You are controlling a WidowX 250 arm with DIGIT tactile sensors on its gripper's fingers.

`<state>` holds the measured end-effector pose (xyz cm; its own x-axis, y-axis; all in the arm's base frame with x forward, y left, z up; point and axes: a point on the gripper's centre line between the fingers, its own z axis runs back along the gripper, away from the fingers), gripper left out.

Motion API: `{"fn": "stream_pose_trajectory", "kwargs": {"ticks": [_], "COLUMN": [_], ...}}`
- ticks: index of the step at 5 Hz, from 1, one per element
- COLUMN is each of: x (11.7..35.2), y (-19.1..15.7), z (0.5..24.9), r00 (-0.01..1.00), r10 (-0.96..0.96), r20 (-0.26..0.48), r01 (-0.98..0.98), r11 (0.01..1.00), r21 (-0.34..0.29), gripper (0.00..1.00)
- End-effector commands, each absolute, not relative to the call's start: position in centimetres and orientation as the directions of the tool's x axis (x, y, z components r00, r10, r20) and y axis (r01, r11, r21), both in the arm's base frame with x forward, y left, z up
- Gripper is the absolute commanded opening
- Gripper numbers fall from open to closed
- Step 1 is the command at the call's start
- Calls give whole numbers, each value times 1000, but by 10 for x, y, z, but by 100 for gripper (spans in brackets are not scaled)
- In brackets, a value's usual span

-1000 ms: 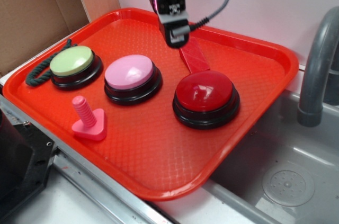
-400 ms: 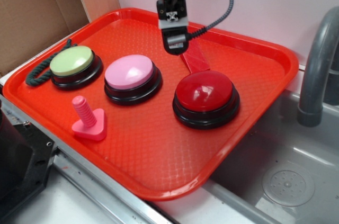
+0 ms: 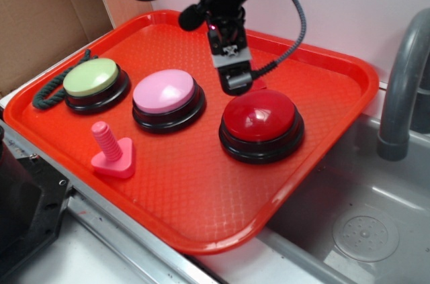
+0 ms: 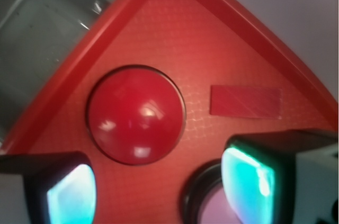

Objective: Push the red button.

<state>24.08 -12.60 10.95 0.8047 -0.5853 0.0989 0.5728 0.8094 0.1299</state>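
My pincer (image 3: 235, 82) hangs tip-down over the red tray (image 3: 316, 136), carried low because a button wants a press from above, not a grasp. In the wrist view my two pads (image 4: 249, 181) stand well apart at the bottom edge, with tray showing between them, so I read the pincer as released and holding nothing. From the outside view alone I could not tell the gap.

The red button (image 3: 259, 116) sits on the tray toward its sink-side half, dome up on a black base, clear of its neighbours. That leaves the top free to be pushed. The pink button (image 3: 164, 92) is just beside it to the left, and the green button (image 3: 91, 77) further left again. A flat red block (image 4: 245, 102) lies on the tray behind the red button, near my pincer but apart from it.

In the outside view my pincer tip is just behind the rear-left edge of the red dome, near it but, as far as I can judge, not touching. The wrist view agrees: the dome (image 4: 136, 114) fills the middle of the picture ahead of my pads, not between them. So I judge that I am off-centre, and the next move calls for coming forward over the dome's crown and then straight down. If I descend here I risk glancing off the sloping edge.
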Motion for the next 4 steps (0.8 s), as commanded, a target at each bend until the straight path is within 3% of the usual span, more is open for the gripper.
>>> {"fn": "stream_pose_trajectory", "kwargs": {"ticks": [1,2,3,4], "x": [255,264,266,265], "y": [-143,-142,-138,-137], "z": [82,61,57,48], "r00": [772,761,758,764], "r10": [-624,-640,-646,-640], "r20": [120,103,89,83], "r01": [614,637,643,640], "r11": [781,768,763,767], "r21": [113,67,67,29], "gripper": [100,100,100,100]}}
